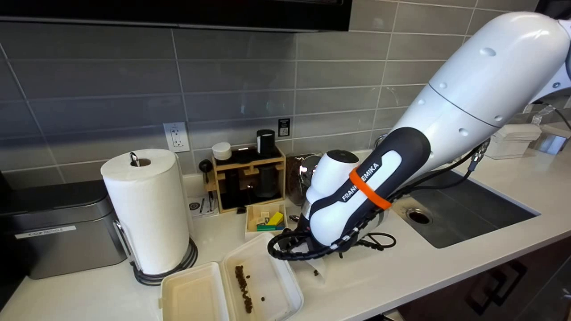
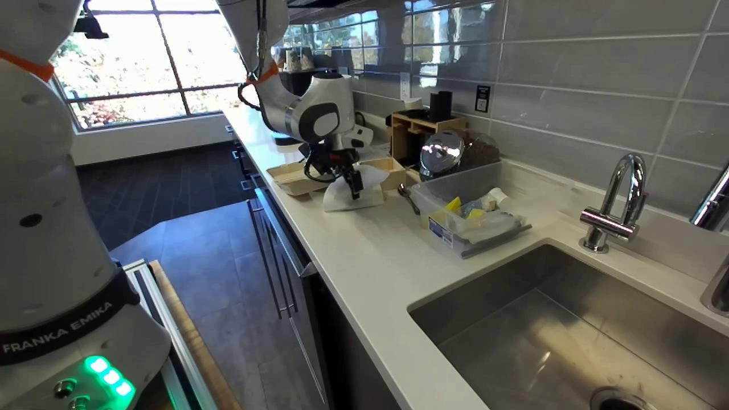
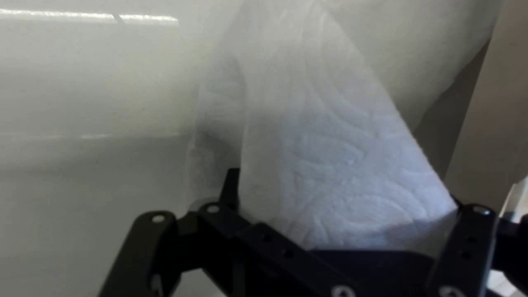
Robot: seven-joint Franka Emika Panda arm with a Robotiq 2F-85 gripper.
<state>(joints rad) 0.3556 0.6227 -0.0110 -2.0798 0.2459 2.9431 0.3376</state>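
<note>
Item: open container (image 1: 279, 278), white, leftmost listed, on the counter (image 1: 357, 281). Hazard, by our estimate: a low sideways sweep could push its rim, shifting it and scattering the brown bits (image 1: 241, 285) inside.

Item: black cable loop (image 1: 294, 256), hanging by the container's right-hand rim in an exterior view. Hazard: it could snag there on any dip or turn; whether it touches, we cannot tell.

Item: paper sheet (image 3: 330, 144), thin, white, embossed. Hazards: slipping or tearing, should only the edge of its raised fold be caught; scraping of the counter, should the descent run too deep.

Item: gripper (image 3: 344, 189), low over the counter, between the front edge and the back edge. Condition: fingers (image 3: 232, 185) spread wide, no grip that we can see.

Placement of paper sheet relative to gripper: in the wrist view, left to right, we list one finger, the fold standing in the gap, the other finger. The sheet extends past the fingertips; its base appears to rest on the counter, just beside the container. Contact with either finger: we cannot tell.
</note>
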